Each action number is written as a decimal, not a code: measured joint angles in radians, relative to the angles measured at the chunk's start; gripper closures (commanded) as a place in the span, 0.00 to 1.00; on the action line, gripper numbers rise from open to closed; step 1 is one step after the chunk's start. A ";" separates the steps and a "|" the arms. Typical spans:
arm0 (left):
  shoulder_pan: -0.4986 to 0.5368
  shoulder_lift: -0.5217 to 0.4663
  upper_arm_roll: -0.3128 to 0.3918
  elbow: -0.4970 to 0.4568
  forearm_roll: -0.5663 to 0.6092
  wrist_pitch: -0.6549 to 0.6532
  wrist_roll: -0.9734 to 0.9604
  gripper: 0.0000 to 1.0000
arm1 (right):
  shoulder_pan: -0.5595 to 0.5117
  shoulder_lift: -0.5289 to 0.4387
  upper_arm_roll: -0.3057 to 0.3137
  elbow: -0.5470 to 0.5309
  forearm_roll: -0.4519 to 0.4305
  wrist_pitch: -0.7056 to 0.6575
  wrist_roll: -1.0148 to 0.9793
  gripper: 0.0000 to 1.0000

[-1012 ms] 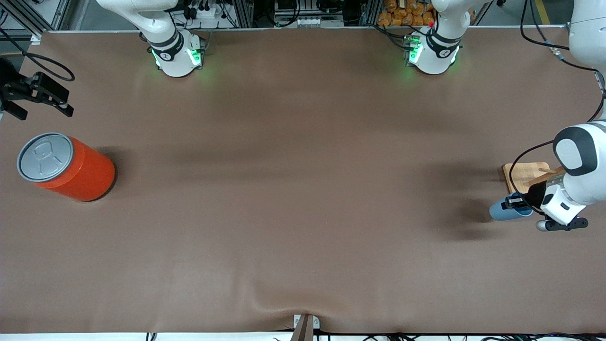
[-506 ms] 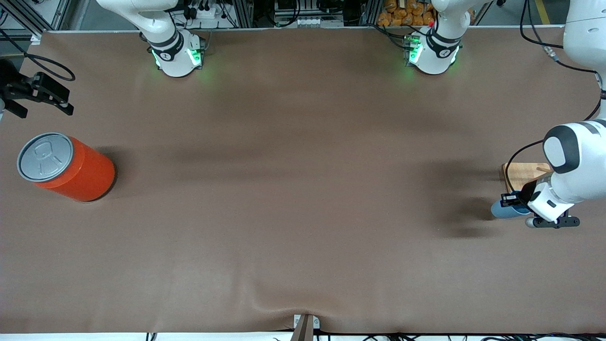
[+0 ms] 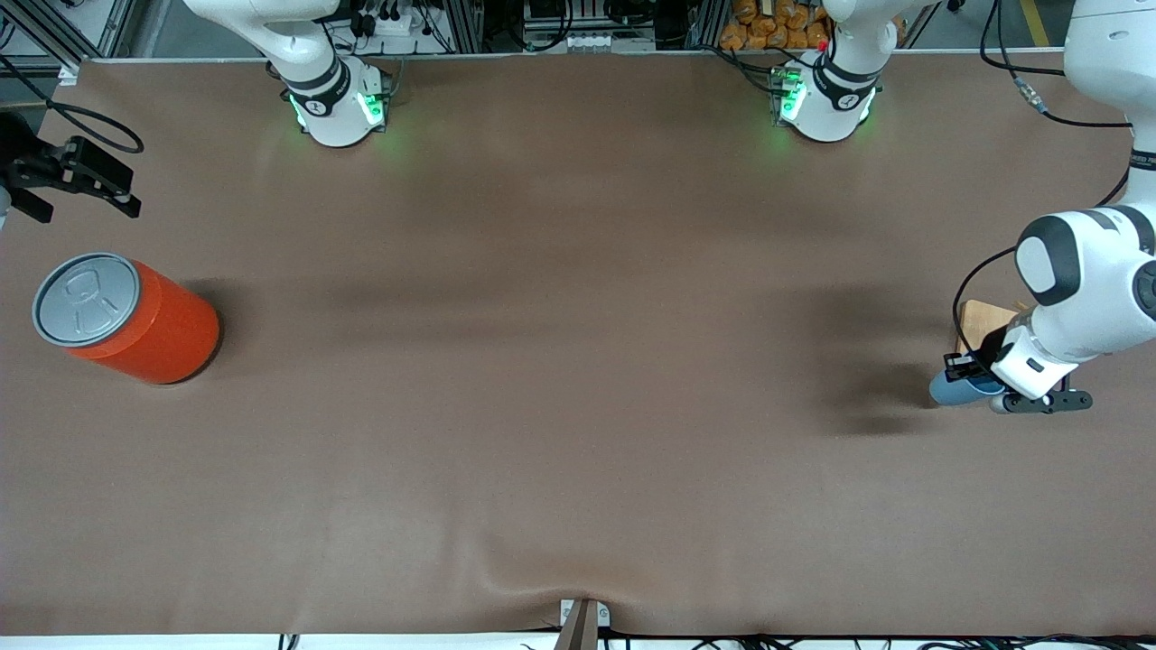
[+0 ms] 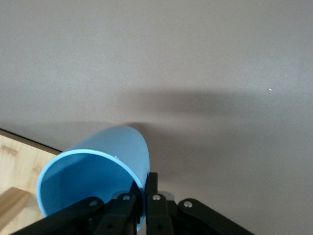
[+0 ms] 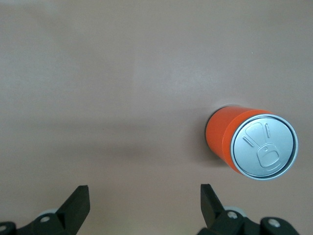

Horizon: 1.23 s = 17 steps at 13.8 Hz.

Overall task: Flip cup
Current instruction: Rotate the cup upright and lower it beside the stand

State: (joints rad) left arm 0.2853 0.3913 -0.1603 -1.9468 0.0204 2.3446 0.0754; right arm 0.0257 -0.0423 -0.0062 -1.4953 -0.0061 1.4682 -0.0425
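Observation:
The light-blue cup point(image 3: 950, 389) is held on its side at the left arm's end of the table, next to a wooden board. My left gripper point(image 3: 974, 370) is shut on the cup's rim. In the left wrist view one finger is inside the blue mouth point(image 4: 98, 181) and one is outside, with the gripper point(image 4: 145, 182) pinching the wall. My right gripper point(image 3: 77, 176) is open and empty over the right arm's end of the table. It also shows in the right wrist view point(image 5: 144, 198).
A large orange can point(image 3: 126, 318) with a grey pull-tab lid stands upright at the right arm's end, also seen in the right wrist view point(image 5: 247, 143). A wooden board point(image 3: 978, 320) lies under the left arm, its corner showing in the left wrist view point(image 4: 17, 169).
My left gripper has moved with the cup away from the front camera, now covering more of the wooden board. The right arm and the can have not moved.

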 measured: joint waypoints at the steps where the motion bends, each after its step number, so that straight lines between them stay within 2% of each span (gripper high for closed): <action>1: -0.002 -0.002 -0.003 -0.003 0.000 0.005 -0.003 1.00 | 0.000 0.000 -0.001 0.000 0.000 0.000 0.000 0.00; 12: 0.006 -0.001 -0.004 0.009 0.000 0.010 0.008 1.00 | -0.018 0.004 -0.007 0.000 -0.001 -0.001 -0.001 0.00; 17: 0.019 -0.001 -0.002 0.092 0.000 -0.101 0.024 1.00 | -0.023 0.005 -0.007 0.000 -0.001 -0.002 -0.001 0.00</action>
State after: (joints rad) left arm 0.3041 0.3898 -0.1626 -1.8551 0.0206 2.2436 0.0995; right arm 0.0028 -0.0372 -0.0128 -1.4954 -0.0069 1.4664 -0.0436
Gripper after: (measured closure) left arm 0.943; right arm 0.000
